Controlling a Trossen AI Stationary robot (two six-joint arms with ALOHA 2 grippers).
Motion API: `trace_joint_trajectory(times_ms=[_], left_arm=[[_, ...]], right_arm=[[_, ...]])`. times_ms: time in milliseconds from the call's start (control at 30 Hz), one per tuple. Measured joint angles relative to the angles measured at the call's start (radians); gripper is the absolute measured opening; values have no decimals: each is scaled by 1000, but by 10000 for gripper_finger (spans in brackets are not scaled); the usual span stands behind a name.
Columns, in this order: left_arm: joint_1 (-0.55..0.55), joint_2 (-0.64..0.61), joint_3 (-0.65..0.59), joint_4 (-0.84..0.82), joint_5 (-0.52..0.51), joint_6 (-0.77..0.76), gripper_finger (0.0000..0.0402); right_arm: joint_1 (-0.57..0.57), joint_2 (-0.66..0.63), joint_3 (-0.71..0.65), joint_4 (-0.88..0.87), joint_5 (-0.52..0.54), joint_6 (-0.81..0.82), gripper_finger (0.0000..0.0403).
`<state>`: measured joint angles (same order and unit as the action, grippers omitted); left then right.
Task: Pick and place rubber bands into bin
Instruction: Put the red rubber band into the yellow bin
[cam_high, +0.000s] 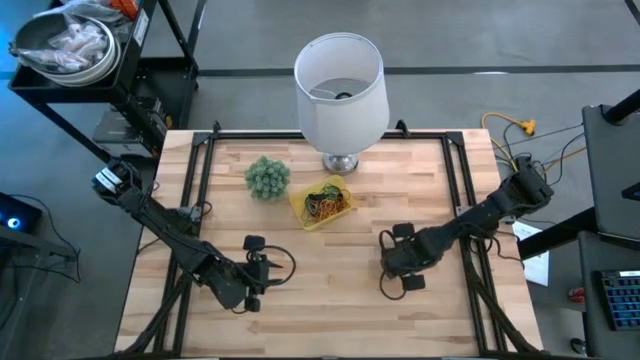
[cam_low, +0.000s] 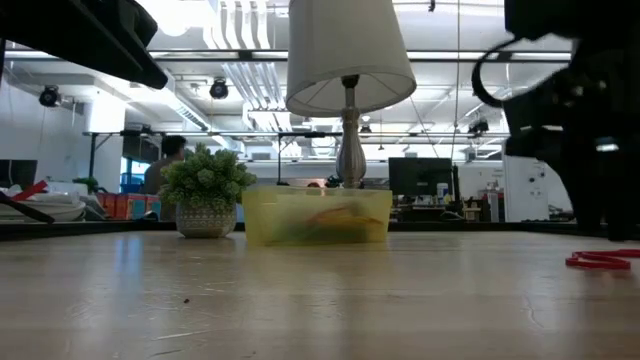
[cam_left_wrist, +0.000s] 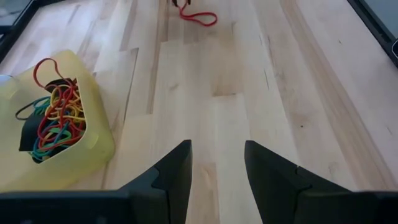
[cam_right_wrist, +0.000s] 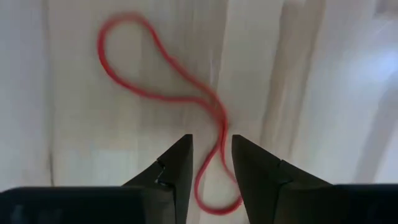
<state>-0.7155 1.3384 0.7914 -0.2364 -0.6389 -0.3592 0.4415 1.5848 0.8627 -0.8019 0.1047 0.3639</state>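
A: How many bands lie outside the bin (cam_high: 296, 205)?

B: One is seen, a red band (cam_right_wrist: 163, 81). It lies flat on the table (cam_high: 330, 290), on the right side near the front, well apart from the bin. The other bands (cam_left_wrist: 53, 118) are in a tangle inside the bin, red, yellow, green and orange mixed. Their number cannot be counted.

A: And the bin, where is it?

B: There is one bin, yellow, in the middle of the back half of the table. Just behind it stands one white lamp (cam_high: 340, 85), and to its left one small green plant (cam_high: 267, 177).

A: What do the two arms do?

B: The right gripper (cam_right_wrist: 210, 163) is low over the red band. Its fingers (cam_right_wrist: 177, 165) are still above the band, with a narrow gap, and do not yet pinch it. The left gripper (cam_left_wrist: 216, 165) waits at the front left of the table. Its fingers are parted and nothing is between them.

A: Does something stand in the way?

B: Between the red band and the bin the wood is bare. Beyond the table there are one cart with a metal bowl (cam_high: 65, 45) and one person (cam_low: 165, 160), far behind.
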Motion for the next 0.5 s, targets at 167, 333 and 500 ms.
trace_joint_trajectory(times_ms=[167,333,500], left_arm=[[0,0,0,16,-4,3,132],[0,0,0,20,-6,7,132],[0,0,0,20,-6,6,132]], right_arm=[[0,0,-52,26,-38,23,96],[-1,0,-69,48,-35,30,87],[-1,1,-70,64,-37,30,76]])
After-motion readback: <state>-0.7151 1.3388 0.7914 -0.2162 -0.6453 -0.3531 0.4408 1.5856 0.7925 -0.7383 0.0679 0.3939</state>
